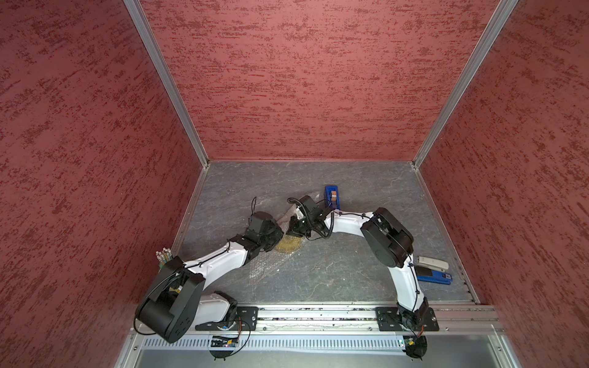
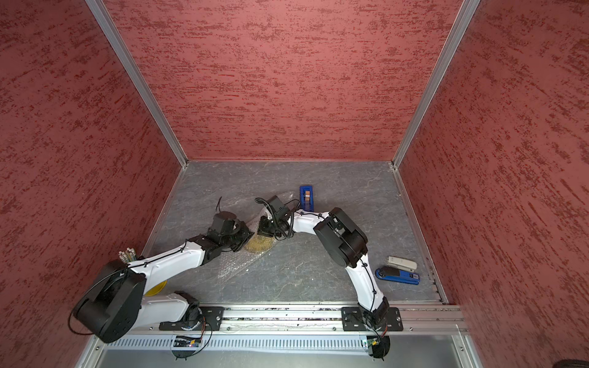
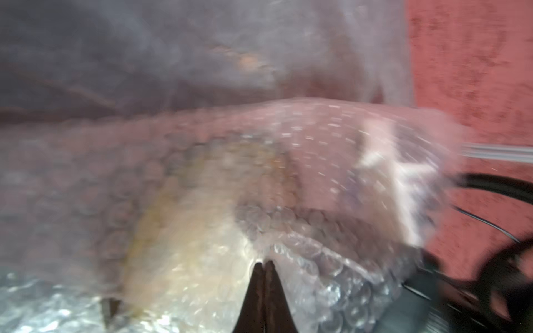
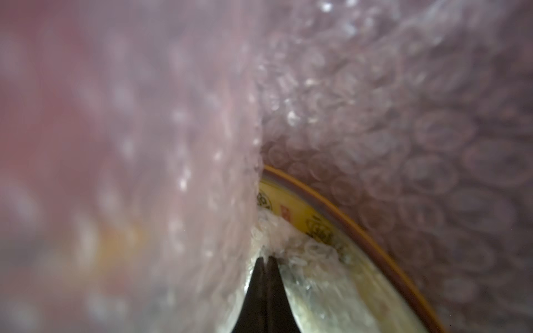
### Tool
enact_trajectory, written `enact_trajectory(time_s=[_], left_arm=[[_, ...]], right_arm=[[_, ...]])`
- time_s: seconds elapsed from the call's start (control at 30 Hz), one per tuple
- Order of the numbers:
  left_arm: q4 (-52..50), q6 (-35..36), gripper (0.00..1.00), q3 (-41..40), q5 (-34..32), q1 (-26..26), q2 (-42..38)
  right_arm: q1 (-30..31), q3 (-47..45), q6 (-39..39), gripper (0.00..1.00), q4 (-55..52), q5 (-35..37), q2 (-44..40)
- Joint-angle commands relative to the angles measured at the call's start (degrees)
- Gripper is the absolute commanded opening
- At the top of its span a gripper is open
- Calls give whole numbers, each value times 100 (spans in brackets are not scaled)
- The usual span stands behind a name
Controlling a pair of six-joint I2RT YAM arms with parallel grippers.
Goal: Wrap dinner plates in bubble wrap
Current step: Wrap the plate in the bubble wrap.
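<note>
Both tools meet just left of centre in the top views, low over the grey bench (image 1: 350,191). The left tool (image 3: 264,263) is clenched: its wrist view, though blurred, shows the two dark fingertips pressed together with a bunched fold of the bubble wrap (image 3: 317,150) pinched between them. The right tool (image 4: 266,258) is likewise clamped on a crumpled edge of the wrap, its tips closed tight right over the plate (image 4: 300,213).

In both top views the yellow plate sits at mid-frame, directly below the two tools, and looks mottled under a layer of wrap. The right wrist view shows a strip of its yellow face, dark ornament and dark rim bare, with wrap folded over the rest and more wrap lying beyond the rim. In a top view, the clear sheet trails from the plate toward the lower left of the frame, under the left arm, and also reaches up behind the right wrist.

A blue tape dispenser (image 1: 332,197) stands just above the right wrist. A pale stapler (image 1: 432,263) and a blue stapler (image 1: 434,276) lie side by side at the right edge, and pencils (image 1: 164,256) stand at the left edge.
</note>
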Motion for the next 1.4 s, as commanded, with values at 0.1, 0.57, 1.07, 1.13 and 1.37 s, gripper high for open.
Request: enact_trajectory(time_s=[0.1,0.57,1.07,1.13,1.37], left_arm=[[168,-520,0,-205,-136,-40,524],[112,-331,0,-89,-134,-33,536],[-133,-161,0,458,-288,-641,405],[-135,-200,0,446,-308,-715,404],[-170,-341,0,282,-270,-795,580]], right_arm=[[-11,-316,256,0,1,202,-107],[-11,-1185,-146,16,-540,607,-1536],[-11,-1097,-32,4,-374,648,-887],[-11,-1110,-17,4,-336,640,-885],[-11,-1194,94,3,-77,539,-895]])
